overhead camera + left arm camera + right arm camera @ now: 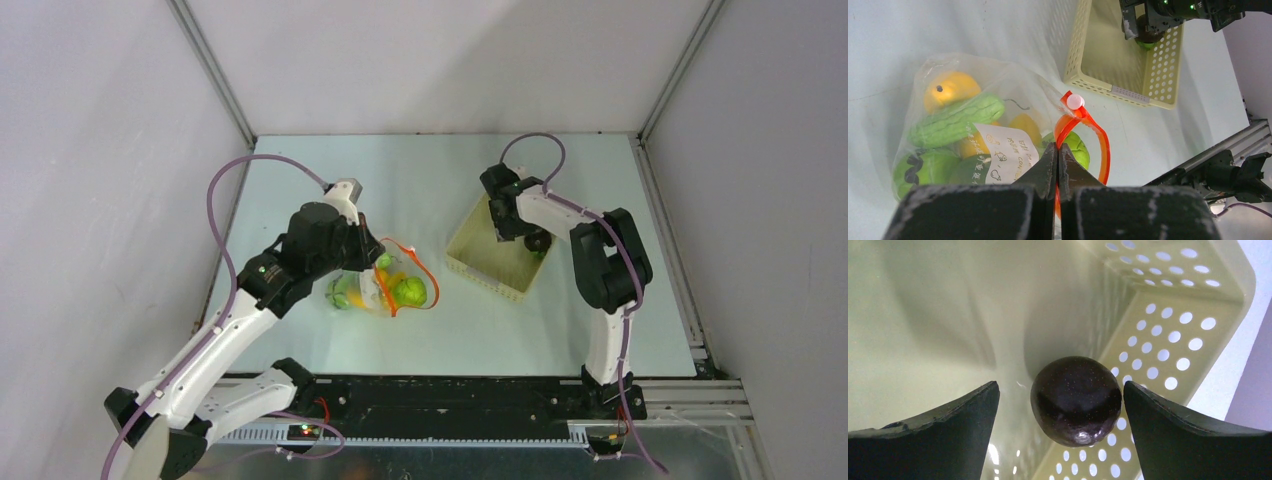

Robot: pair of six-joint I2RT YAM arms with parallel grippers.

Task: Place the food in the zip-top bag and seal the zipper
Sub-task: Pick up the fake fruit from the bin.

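- Now, left end effector point(1058, 152) pinched tight on the one zip-top bag point(998, 75)'s zipper point(1105, 150), on the worktop point(500, 330).
- At least five green and yellow foods point(955, 120) inside.
- Right end effector point(1060, 385) gapes around one purple fruit point(1075, 400) in the basket point(1168, 340), not touching it.

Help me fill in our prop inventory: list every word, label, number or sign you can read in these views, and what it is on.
"CON": the only legible fragment, on the white label patch of the zip-top bag; the rest of its print and small drawings is too blurred to read.
The grey strip on the rim of the basket: nothing readable.
No other text shows in any view.
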